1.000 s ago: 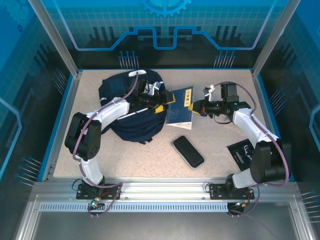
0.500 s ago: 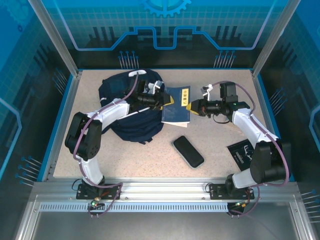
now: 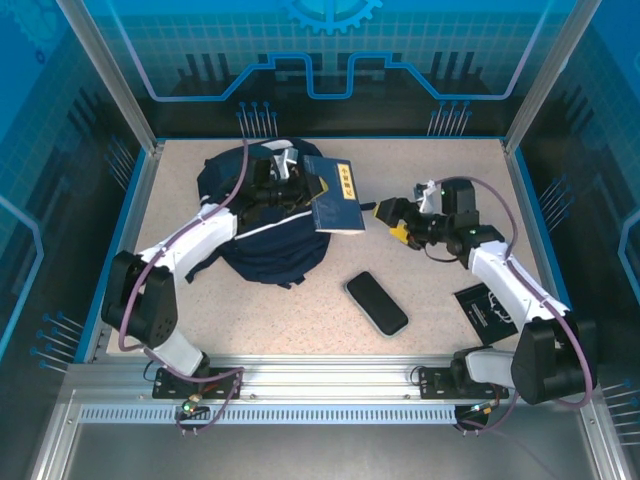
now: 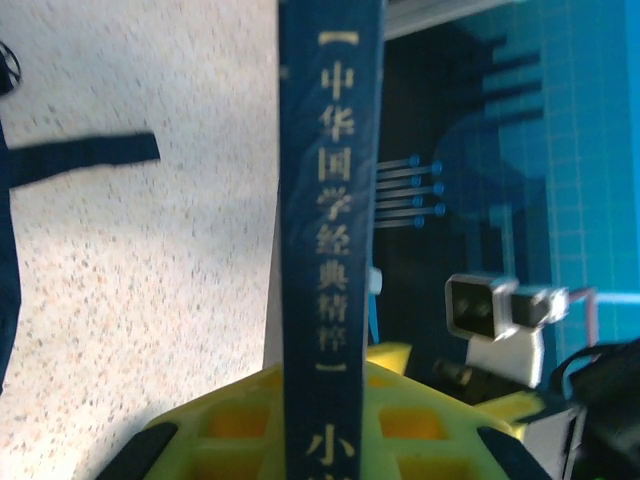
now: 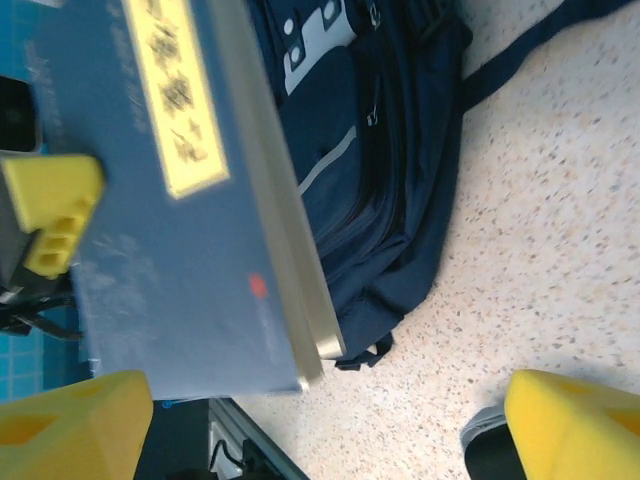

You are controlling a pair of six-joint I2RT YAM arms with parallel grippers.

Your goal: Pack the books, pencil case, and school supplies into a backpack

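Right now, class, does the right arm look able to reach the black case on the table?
Probably yes. The right gripper is open and empty, and the black case lies on the bare table near it, with nothing on top or between.

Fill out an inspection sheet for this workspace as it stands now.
Surface: speckled beige table, blue rim.
Job's things: backpack lies left rear; dark blue book held by its left edge; black oblong case, likely the pencil case, centre front.
Clutter: black printed card beside the right arm.
Grippers: left pincer shut on the book; right pincer open, apart from it.
Cables: purple leads along both arms, none seen snagged.
Surroundings: aluminium frame, blue panels.
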